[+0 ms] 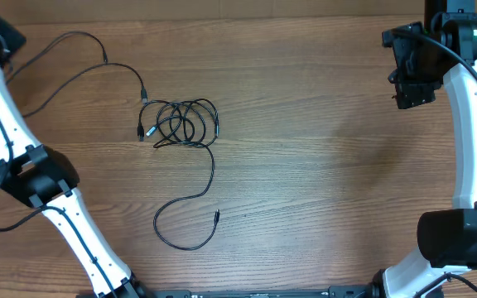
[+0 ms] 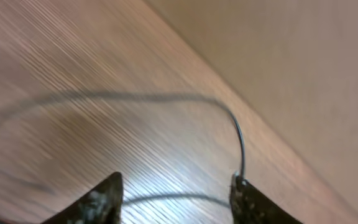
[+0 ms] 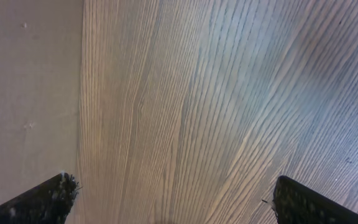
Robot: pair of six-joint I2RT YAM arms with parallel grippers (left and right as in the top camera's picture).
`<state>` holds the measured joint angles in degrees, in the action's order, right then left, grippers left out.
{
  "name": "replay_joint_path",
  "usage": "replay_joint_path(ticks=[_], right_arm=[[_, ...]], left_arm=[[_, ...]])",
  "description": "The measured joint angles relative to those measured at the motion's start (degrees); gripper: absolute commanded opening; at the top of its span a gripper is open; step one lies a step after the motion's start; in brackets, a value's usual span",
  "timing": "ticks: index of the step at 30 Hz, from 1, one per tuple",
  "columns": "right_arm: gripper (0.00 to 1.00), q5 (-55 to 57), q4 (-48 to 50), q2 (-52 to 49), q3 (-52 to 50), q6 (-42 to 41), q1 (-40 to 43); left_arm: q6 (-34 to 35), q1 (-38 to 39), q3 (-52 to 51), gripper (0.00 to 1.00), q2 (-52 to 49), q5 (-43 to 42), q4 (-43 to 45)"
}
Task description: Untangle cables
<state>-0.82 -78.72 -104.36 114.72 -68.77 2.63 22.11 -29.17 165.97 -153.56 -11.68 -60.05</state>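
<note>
Both left hand (image 2: 177,183) and right hand (image 3: 171,180) hung released, so I judged pinching the thin black loose cord (image 2: 154,97) and easing it off the tangled black coil (image 1: 185,122) best.

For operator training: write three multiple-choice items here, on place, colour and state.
1. The coiled cables lie: A) left of the table's centre B) at its right edge C) off it.
2. The cables are: A) white B) black C) red.
3. The right end effector is: A) shut on a cable B) open, empty C) out of view.
Answers: A, overhead shows them left of centre; B, every strand is black; B, its fingers stand apart over bare wood.
</note>
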Motion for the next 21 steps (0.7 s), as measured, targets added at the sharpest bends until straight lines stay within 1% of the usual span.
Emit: replay_joint_path(ticks=[2,5,7,10,11,12,13,14,16,19,21], right_arm=[[1.00,0.00,0.04,0.00,0.00,0.02,0.00],[1.00,0.00,0.00,0.00,0.00,0.00,-0.02],[1.00,0.00,0.04,0.00,0.00,0.02,-0.02],[1.00,0.00,0.00,0.00,0.00,0.02,-0.02],[1.00,0.00,0.04,0.00,0.00,0.00,0.00],[1.00,-0.02,0.02,0.00,0.00,0.00,0.00],[1.00,0.00,0.02,0.00,0.00,0.00,0.00],[1.00,0.00,0.00,0.00,0.00,0.00,0.00],[1.00,0.00,0.02,0.00,0.00,0.00,0.00],[1.00,-0.02,0.04,0.00,0.00,0.02,0.00],[1.00,0.02,0.02,0.00,0.00,0.02,0.00]], left_arm=[[-0.07,1.18,-2.25,0.56,-0.22,-2.56,0.07],[-0.09,3.28,-5.49,0.57,-0.24,-5.35,-0.07],[-0.04,5.68,-7.80,0.50,-0.24,-6.47,-0.72],[-0.26,10.99,-10.54,0.49,-0.33,-7.45,-1.86],[-0.26,12.66,-11.02,0.46,-0.33,-7.58,-2.25],[-0.26,14.56,-11.41,0.41,-0.33,-7.28,-2.80],[-0.31,16.46,-11.67,0.40,-0.33,-6.67,-3.43],[-0.39,18.01,-11.89,0.44,-0.33,-5.79,-4.11],[-0.17,21.31,-12.00,0.55,-0.33,-3.28,-5.70],[1.07,25.94,-12.15,0.61,-0.33,2.10,-8.94],[1.90,27.28,-12.72,0.62,-0.33,4.76,-9.77]])
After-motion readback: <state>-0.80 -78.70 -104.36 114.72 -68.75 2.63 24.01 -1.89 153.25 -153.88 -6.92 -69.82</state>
